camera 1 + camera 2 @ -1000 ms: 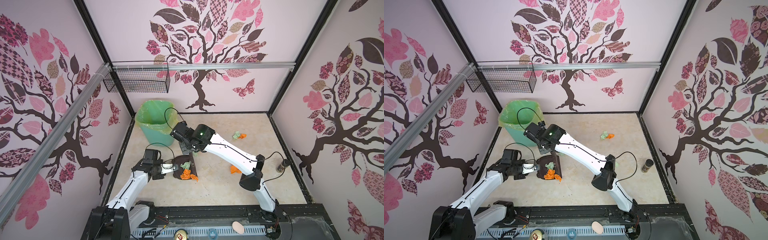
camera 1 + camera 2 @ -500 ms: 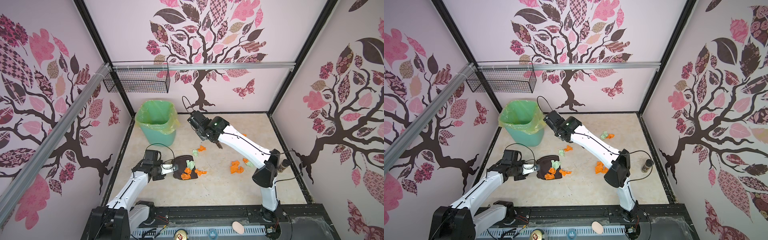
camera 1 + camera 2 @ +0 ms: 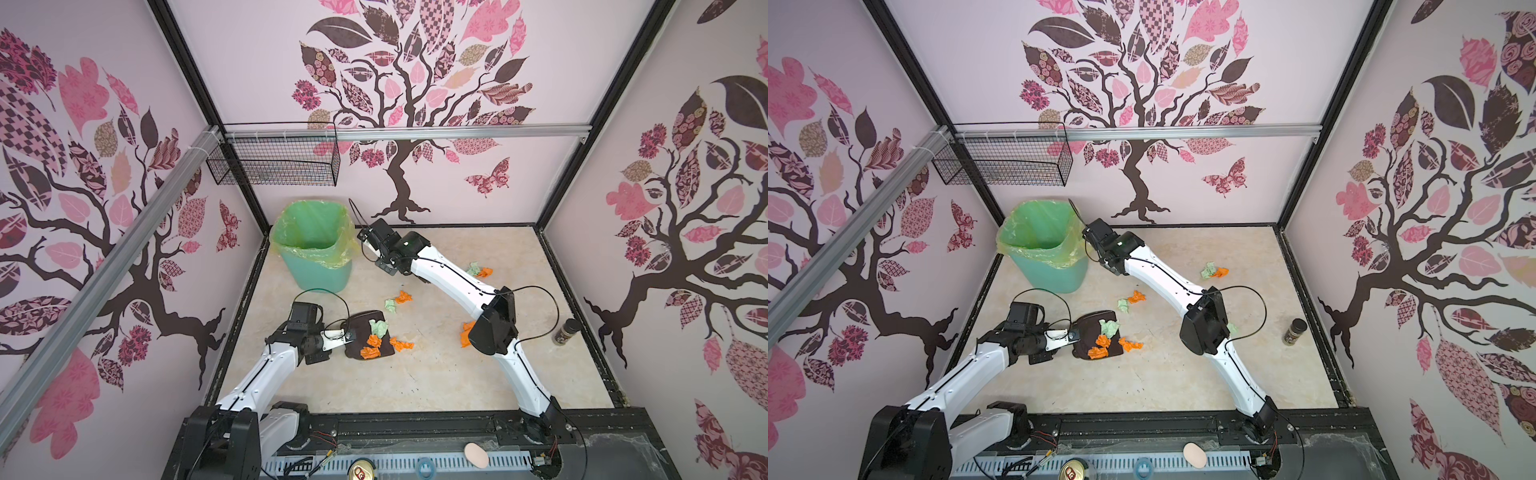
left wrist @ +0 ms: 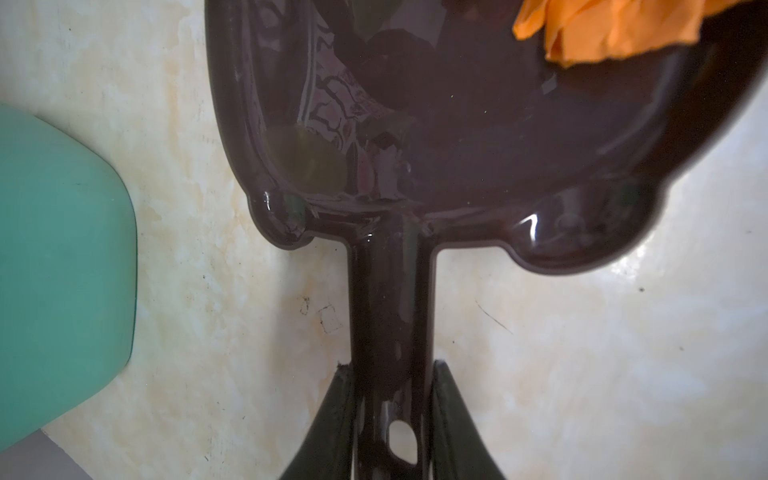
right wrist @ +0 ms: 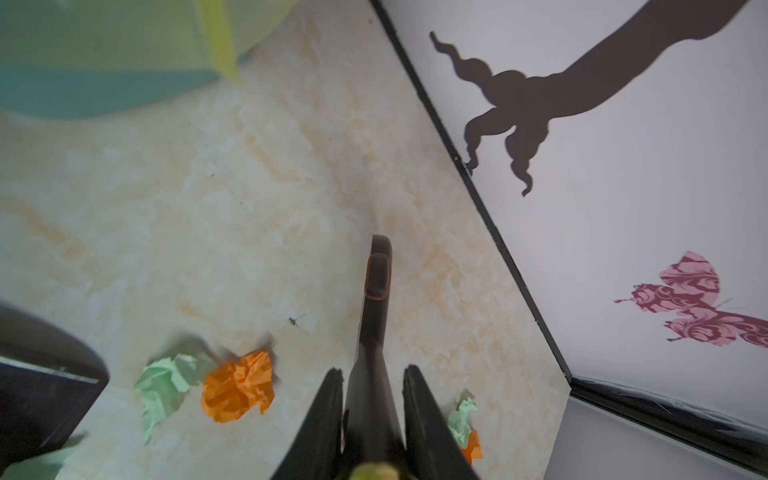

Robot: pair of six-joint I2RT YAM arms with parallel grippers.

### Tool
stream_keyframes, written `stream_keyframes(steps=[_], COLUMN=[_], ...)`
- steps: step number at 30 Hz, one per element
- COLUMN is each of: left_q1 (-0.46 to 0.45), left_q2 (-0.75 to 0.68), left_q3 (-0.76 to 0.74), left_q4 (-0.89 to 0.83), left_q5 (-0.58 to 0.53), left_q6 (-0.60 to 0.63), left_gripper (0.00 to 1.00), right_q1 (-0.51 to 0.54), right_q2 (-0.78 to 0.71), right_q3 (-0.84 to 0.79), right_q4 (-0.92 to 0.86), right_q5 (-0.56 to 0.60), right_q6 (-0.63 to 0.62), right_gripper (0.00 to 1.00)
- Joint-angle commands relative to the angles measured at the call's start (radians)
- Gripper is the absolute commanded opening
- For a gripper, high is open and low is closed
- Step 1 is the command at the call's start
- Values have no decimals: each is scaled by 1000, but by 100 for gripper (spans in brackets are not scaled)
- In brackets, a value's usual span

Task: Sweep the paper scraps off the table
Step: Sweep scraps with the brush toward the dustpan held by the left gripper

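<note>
Beige marbled counter [image 3: 415, 382]: we see wrinkled orange and pale-green paper scraps [image 3: 403, 297] scattered on it, several lying in a glossy dark plastic dustpan [image 3: 356, 332]. Our left claw [image 4: 390, 368] clamps the dustpan's handle; our right claw [image 5: 374, 370] clamps a slim dark-brown tool [image 5: 376, 291].

2 top views: high, front, looking down over whole table [image 3: 415, 386]. 2 wrist views: close, low; both catch bin [image 4: 62, 270].

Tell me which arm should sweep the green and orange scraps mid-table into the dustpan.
Right. The right tool grips the brush, and that pair lies near it. The left tool is clamped on the dustpan handle, with the pan flat on the table.
</note>
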Motion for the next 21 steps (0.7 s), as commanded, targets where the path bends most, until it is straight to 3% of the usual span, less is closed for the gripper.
stream_keyframes(steps=[1, 8, 21], left_q1=[-2, -1, -2], left_q2=[17, 31, 43], left_q3=[-7, 11, 25], left_q4=[13, 17, 17], left_q5=[-3, 7, 2], left_q6=[-13, -9, -4], left_gripper=[0, 0, 0], right_q1=[42, 142, 303], right_q2=[20, -53, -113], right_q3=[2, -83, 20], right_q4=[-115, -150, -223], right_q5=[-61, -127, -125], right_q6=[32, 106, 224], right_gripper=[0, 0, 0])
